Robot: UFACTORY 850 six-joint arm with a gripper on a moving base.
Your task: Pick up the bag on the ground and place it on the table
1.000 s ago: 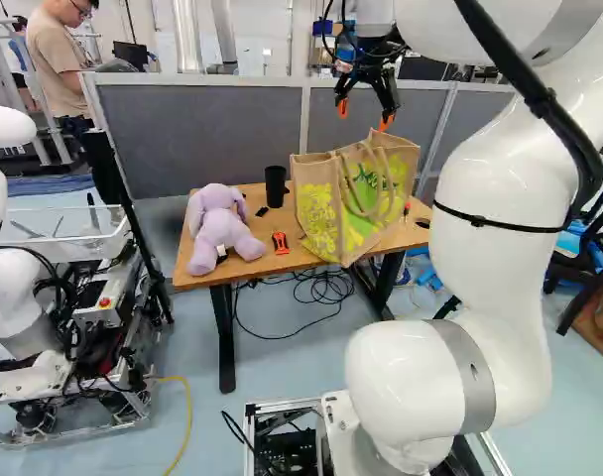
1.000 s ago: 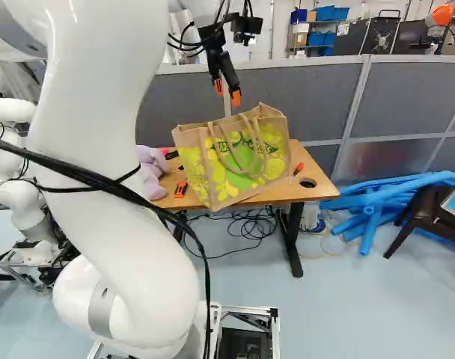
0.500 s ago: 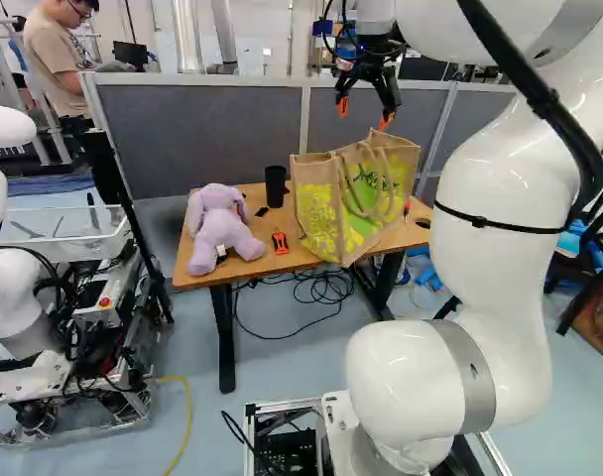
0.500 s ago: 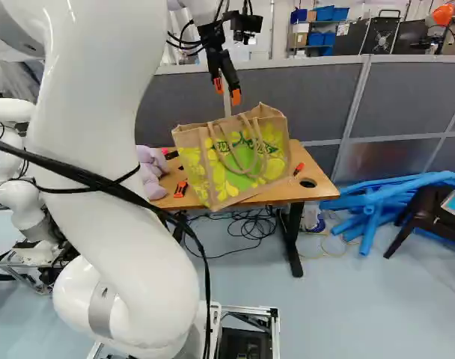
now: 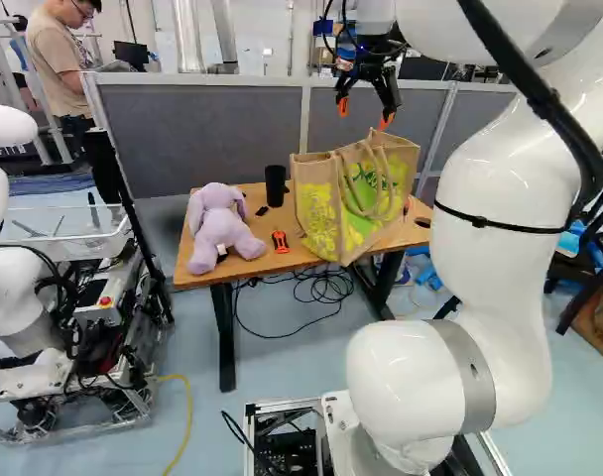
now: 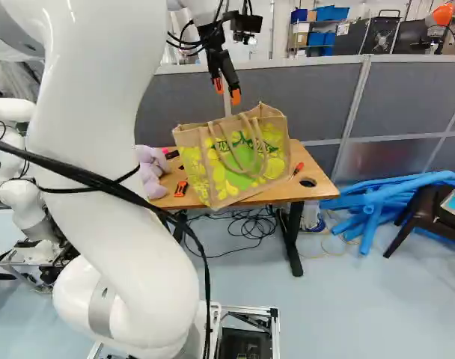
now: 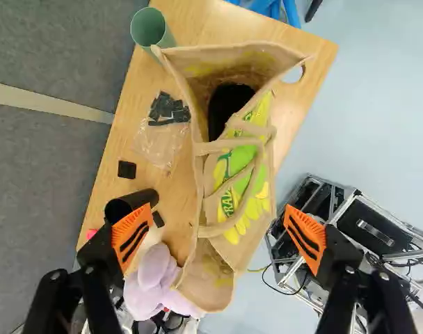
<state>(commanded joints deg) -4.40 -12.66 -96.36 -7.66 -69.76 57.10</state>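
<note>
1. Got the pincer [image 7: 215, 223] up above the bag [image 5: 316, 213], orange pads [image 7: 131, 240] wide apart with nothing clamped between. Probably spread like that to clear the rim and the handles [image 7: 222, 146] on the way out, rather than snag a loop.

2. As for the bag: upright on the table [image 6: 287, 193], a bit lopsided, mouth up and open, right along the near edge. Can't tell from here whether any of the base hangs over. Handles flopped over to the near side, touching nothing of the pincer.

3. Dark thing [image 7: 229, 104] down inside the bag. Could be working as ballast and helping keep the soft cloth standing, just guessing though.

4. Soft toy [image 5: 220, 228] over to the left, black cup [image 5: 275, 186] on the far left side of the bag. Handy to have both out at the side, leaving room for such a wide base.

5. Pretty much done, in my opinion. Would back straight up and away next, gently. Main worry: catching a handle and tipping everything off the near edge.
</note>
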